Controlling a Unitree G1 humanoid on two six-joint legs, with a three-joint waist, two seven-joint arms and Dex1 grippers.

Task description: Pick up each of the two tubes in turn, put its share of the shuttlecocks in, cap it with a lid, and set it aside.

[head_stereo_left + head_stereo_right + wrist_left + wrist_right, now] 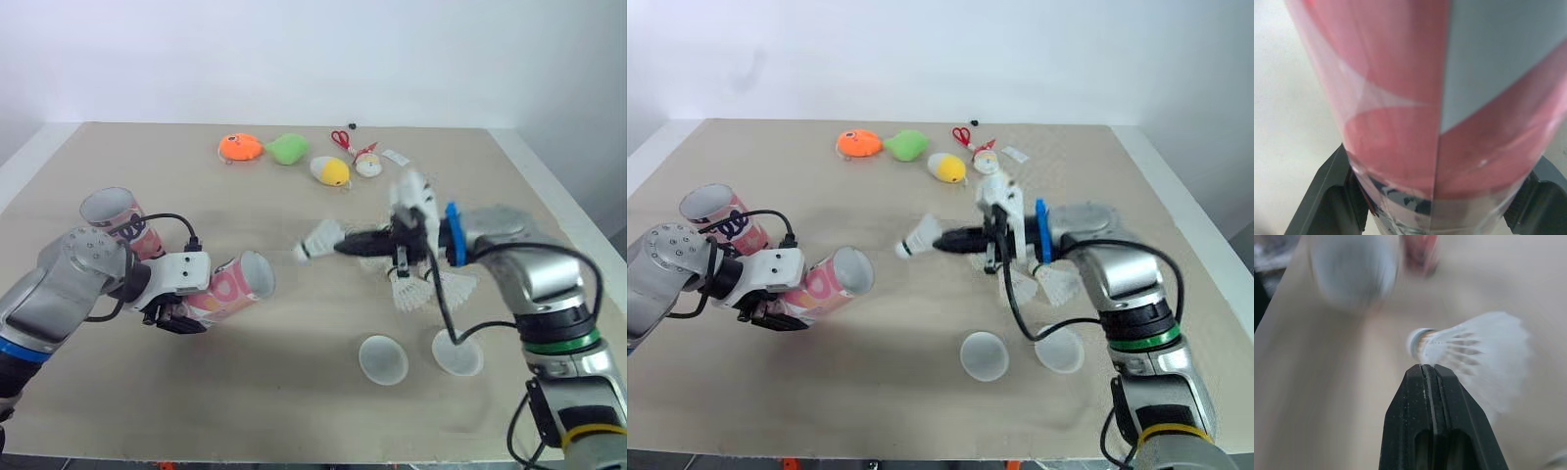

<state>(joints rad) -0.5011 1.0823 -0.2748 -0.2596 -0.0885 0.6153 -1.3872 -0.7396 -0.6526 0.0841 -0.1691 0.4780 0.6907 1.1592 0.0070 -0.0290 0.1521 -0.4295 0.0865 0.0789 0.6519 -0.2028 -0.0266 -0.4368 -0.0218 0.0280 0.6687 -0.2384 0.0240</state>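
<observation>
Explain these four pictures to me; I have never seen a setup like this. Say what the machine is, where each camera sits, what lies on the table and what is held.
This is a humanoid robot with two arms, each ending in a black two-fingered gripper. The two wide pictures come from a pair of cameras on its head, looking down over a beige table. The two close-ups come from cameras on its wrists.

The left gripper clamps a pink tube, held sideways with its open mouth toward the other arm. The right gripper pinches a white shuttlecock in the air, facing that mouth.

On the table are a second tube standing open end up, a heap of shuttlecocks, a clear lid and a second lid. At the far side lie an orange toy, a green toy, a yellow toy and red scissors.
</observation>
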